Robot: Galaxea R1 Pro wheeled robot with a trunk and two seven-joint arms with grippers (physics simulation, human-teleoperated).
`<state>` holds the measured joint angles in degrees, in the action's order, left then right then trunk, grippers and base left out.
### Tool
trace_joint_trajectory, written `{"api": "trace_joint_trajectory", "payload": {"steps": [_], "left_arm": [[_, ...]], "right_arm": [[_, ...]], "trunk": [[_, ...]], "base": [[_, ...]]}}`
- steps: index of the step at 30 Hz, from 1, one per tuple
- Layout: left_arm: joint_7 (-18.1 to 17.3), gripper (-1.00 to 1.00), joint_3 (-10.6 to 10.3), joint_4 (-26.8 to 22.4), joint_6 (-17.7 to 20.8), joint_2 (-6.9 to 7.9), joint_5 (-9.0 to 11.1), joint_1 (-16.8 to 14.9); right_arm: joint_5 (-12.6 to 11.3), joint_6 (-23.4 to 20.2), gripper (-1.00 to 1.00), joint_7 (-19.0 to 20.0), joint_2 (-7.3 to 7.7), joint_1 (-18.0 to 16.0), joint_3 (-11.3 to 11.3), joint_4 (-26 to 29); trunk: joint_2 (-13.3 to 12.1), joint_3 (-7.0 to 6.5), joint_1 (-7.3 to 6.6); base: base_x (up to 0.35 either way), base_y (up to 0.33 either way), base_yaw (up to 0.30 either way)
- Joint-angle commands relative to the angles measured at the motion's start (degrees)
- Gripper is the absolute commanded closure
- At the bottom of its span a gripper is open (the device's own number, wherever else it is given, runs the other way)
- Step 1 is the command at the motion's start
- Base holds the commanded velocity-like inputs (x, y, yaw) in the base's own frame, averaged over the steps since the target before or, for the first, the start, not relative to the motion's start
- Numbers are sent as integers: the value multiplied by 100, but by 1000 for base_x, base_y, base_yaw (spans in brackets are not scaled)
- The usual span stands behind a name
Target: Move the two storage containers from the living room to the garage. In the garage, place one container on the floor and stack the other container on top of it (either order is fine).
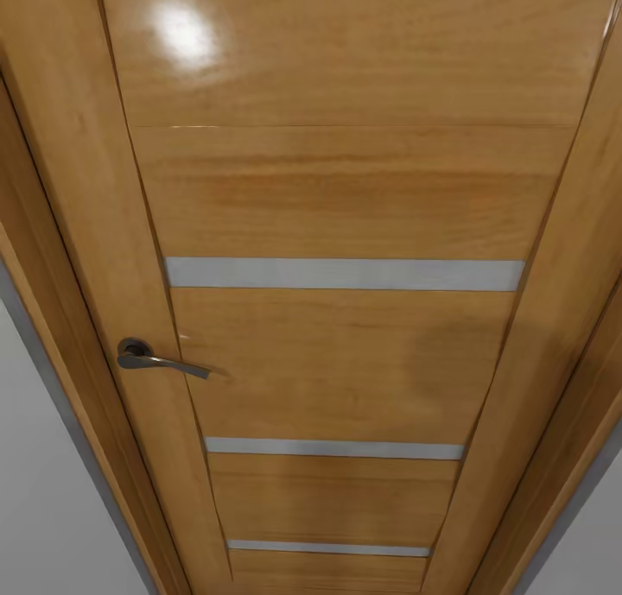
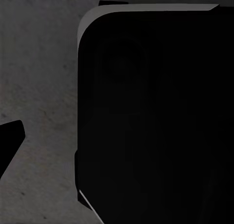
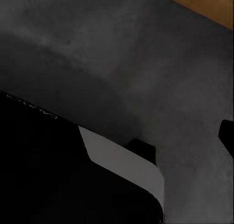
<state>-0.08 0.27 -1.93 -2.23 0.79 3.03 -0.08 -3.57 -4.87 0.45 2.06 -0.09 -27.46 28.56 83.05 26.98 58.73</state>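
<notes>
The head camera looks at close range on a closed wooden door (image 1: 345, 198) with three pale horizontal strips (image 1: 344, 274) and a dark metal lever handle (image 1: 160, 360) at its left side; the frame (image 1: 65, 258) and a bit of pale wall (image 1: 43, 491) show beside it. Both wrist cameras look down on the dark grey concrete floor (image 2: 39, 87), so I judge that the robot stands already on garage-type ground, and a large black body with a pale edge (image 2: 146, 112), probably the robot's own base, covers much of each wrist view. The two storage containers appear nowhere in these pictures, so where they are I cannot tell, and nothing suggests that either hand carries one. A small dark tip (image 2: 10, 136) may belong to the left hand, but if the left hand or the right hand is released or clenched, I cannot tell. The risk I see is the door: it is shut and very near, so driving forward would push the base against it, and reaching for the handle from so close could jam an arm between trunk and door. A second risk is lost orientation, because the containers are out of sight
</notes>
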Motion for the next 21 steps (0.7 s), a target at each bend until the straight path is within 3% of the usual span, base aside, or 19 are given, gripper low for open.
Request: {"api": "trace_joint_trajectory", "payload": {"steps": [1, 2, 6, 11, 15, 21], "left_arm": [[-1, -100, 0, 0, -14, 2, 31, -1], [-1, -100, 0, -1, -14, 6, 31, -1], [-1, -100, 0, -6, -15, 7, 31, -1], [-1, -100, 0, -9, -16, 9, 31, -1], [-1, -100, -2, -9, -16, 2, 22, -1], [-1, -100, 7, -9, -20, -14, 27, -1]], "right_arm": [[-38, -170, -100, -5, 81, 0, -31, 298], [-38, -467, -100, -8, 215, 0, -23, 852], [-38, -939, -100, -9, 414, 0, -10, 1657], [-36, -1810, -100, -10, 680, 0, 20, 3172], [-31, -2325, -100, -10, 753, 0, 30, 4077], [-30, -2544, -100, 3, 771, 0, 37, 4402]], "trunk": [[3, 5, 0], [3, 5, 0], [3, 5, 0], [3, 5, 0], [3, 5, 0], [3, 5, 0]], "base": [[0, 0, 0], [0, 0, 0], [0, 0, 0], [0, 0, 0], [0, 0, 0], [0, 0, 0]]}}
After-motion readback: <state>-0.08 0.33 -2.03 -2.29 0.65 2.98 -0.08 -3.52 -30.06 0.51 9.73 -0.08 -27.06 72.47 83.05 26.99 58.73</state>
